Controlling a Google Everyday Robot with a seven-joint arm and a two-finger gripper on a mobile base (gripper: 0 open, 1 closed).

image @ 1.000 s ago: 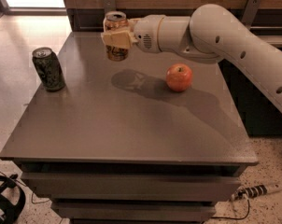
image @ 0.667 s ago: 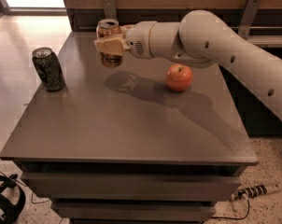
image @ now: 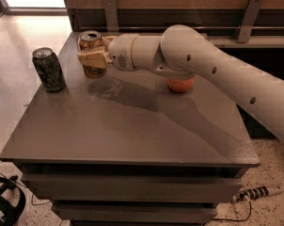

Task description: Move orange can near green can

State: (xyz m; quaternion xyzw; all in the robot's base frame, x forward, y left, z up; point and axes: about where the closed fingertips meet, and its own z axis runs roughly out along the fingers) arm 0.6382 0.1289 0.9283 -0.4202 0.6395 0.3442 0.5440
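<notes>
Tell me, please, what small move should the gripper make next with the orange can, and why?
Probably lower it down and to the left onto the table. The gripper, shut on the orange can, holds it slightly above the tabletop, with its shadow visible beneath. A clear gap still separates it from the green can, so it should go nearer.

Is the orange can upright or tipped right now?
Upright: silver top faces up. The end effector grips the orange can by its side above the table, apart from the green can.
</notes>
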